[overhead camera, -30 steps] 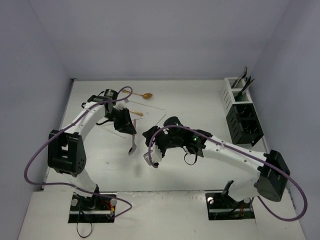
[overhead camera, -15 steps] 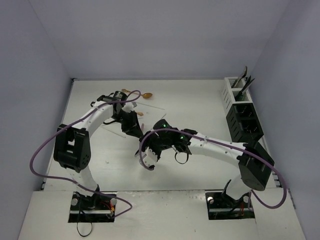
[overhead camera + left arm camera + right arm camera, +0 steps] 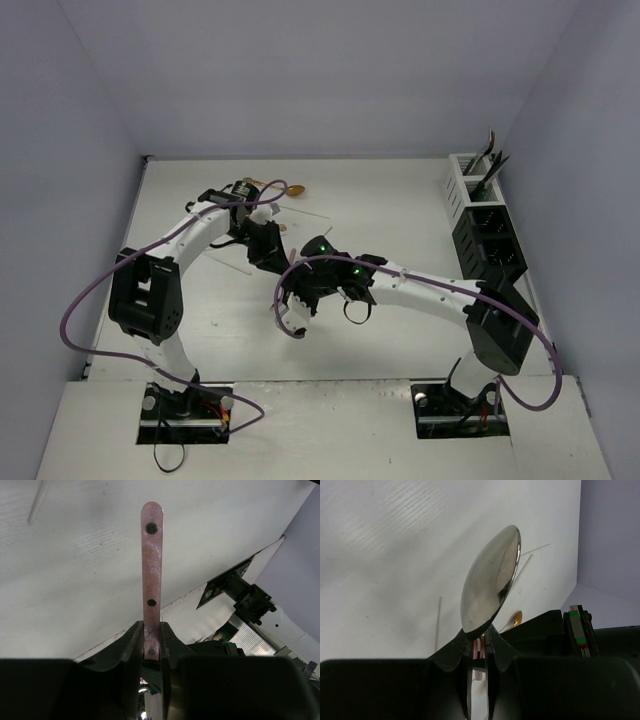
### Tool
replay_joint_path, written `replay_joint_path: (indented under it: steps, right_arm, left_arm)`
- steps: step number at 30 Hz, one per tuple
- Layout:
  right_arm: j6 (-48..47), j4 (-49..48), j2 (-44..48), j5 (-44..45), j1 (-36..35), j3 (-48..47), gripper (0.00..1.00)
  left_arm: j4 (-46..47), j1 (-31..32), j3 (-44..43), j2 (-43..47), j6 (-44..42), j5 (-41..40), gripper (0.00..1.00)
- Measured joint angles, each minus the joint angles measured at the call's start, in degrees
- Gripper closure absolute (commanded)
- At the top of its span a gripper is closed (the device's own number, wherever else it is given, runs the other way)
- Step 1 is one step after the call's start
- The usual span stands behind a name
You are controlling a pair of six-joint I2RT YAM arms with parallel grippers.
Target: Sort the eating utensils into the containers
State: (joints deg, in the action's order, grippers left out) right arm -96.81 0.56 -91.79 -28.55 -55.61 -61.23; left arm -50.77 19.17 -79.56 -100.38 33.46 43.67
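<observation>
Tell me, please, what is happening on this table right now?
The two arms share one utensil between them. The left gripper is clamped on the handle of the pink-handled spoon, while the right gripper is closed around its neck just below the bowl, which looks like a handover. The white holder and black holder stand at the far right. A gold spoon lies unsorted.

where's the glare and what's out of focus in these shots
Right wrist: spoon bowl has a bright streak on its right edge; near fingers dark and soft. Left wrist: pink handle sharp, faint sheen. Top external: evenly lit, no hard shadows.
</observation>
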Motion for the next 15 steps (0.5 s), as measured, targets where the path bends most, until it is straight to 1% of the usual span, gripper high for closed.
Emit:
replay_joint_path:
  steps: [2,3,4,5,8,10,14,15]
  right_arm:
    - [0.0,0.0,0.0,0.0,0.0,0.0,1.00]
    - [0.1,0.1,0.0,0.0,0.0,0.0,1.00]
    - [0.2,0.1,0.0,-0.1,0.0,0.0,1.00]
    - [0.3,0.1,0.0,-0.1,0.0,0.0,1.00]
    - [1.2,0.3,0.7,-0.2,-0.2,0.0,1.00]
    - [2.4,0.6,1.9,-0.2,-0.6,0.0,1.00]
    - [7.4,1.1,7.2,-0.2,-1.3,0.0,1.00]
    - [10.3,1.2,8.8,0.2,-1.4,-0.2,1.00]
  left_arm:
    - [0.0,0.0,0.0,0.0,0.0,0.3,0.44]
    - [0.0,0.0,-0.1,0.0,0.0,0.5,0.29]
    - [0.0,0.0,-0.1,0.0,0.0,0.4,0.21]
    - [-0.1,-0.1,-0.3,0.0,-0.1,0.3,0.16]
    - [-0.4,-0.9,-1.4,0.0,-0.2,-0.3,0.15]
    - [-1.0,-2.6,-3.4,0.0,-0.3,-1.0,0.15]
    - [-0.7,-10.2,-11.9,0.0,-0.3,-3.4,0.15]
    - [-0.2,-12.8,-13.7,0.2,-0.6,-4.6,0.15]
